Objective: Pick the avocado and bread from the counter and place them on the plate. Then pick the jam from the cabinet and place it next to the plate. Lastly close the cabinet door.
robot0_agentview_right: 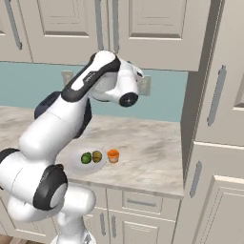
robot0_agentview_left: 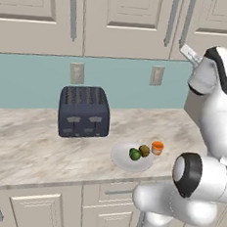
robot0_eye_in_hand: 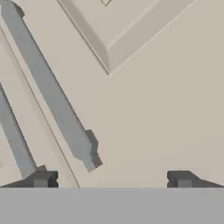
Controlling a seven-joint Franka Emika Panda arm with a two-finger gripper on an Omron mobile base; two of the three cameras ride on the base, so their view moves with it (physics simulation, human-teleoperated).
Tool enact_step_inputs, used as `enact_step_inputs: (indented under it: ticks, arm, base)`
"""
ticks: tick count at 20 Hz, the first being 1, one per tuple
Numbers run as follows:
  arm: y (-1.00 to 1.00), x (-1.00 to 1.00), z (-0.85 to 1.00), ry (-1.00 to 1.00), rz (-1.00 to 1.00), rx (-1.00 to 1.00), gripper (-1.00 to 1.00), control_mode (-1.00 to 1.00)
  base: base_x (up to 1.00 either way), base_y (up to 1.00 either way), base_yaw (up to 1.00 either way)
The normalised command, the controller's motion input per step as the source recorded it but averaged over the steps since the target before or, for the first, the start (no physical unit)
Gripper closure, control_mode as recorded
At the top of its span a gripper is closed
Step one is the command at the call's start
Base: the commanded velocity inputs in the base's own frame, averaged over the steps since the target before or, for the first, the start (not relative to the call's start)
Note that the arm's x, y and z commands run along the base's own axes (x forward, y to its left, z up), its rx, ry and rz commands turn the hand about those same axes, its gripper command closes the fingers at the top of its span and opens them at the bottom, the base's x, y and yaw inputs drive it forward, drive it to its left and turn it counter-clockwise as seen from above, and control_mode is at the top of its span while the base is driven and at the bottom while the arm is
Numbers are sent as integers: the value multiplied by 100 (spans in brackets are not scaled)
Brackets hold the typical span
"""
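Cabinet door looks flush, so closing is the step in hand, likely finishing; avocado and bread on plate, jam just beside. Gripper fingers wide, empty, facing the door near handle; next: back away.

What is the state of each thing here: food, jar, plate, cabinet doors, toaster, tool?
avocado: on the plate, beside the bread.
bread: on the plate.
plate: on the counter, carrying both foods.
jam: upright on the counter, just beside the plate.
cabinet: doors look shut.
toaster: slots look empty.
tool: open, empty, facing a cabinet door by its handle.
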Motion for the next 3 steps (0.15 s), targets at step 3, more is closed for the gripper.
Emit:
enact_step_inputs:
  ticks: [3]
  arm:
    - [85, 0, -1, 23, 21, 0, -100, -100]
  base:
    - [0, 0, 0]
